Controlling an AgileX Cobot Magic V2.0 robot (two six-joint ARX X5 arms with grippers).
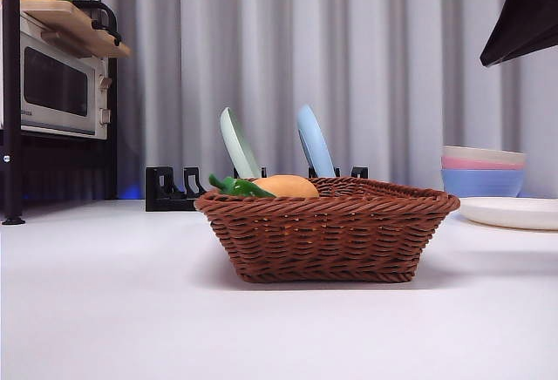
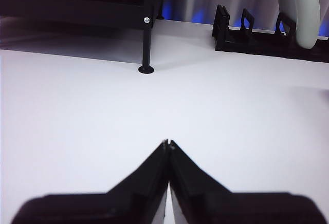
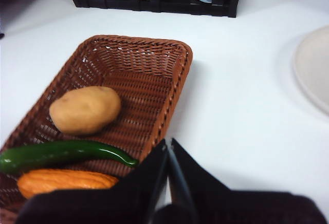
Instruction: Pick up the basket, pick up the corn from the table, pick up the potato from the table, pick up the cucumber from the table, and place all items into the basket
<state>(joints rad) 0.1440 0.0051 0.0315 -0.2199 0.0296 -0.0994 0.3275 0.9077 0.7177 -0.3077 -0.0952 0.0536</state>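
The brown wicker basket (image 1: 327,232) stands on the white table (image 1: 105,310) in the middle of the front view. In the right wrist view the basket (image 3: 149,64) holds the tan potato (image 3: 85,109), the dark green cucumber (image 3: 61,153) and the orange-yellow corn (image 3: 64,180), lying side by side. In the front view only a green tip (image 1: 237,186) and an orange top (image 1: 286,186) rise above the rim. My right gripper (image 3: 169,144) is shut and empty, high up, to the right of the basket. My left gripper (image 2: 167,144) is shut and empty over bare table.
A black dish rack (image 1: 170,190) with a green plate (image 1: 238,143) and a blue plate (image 1: 315,140) stands behind the basket. Stacked bowls (image 1: 483,171) and a white plate (image 1: 514,213) are at the right. A microwave (image 1: 57,88) on a black shelf is at the left.
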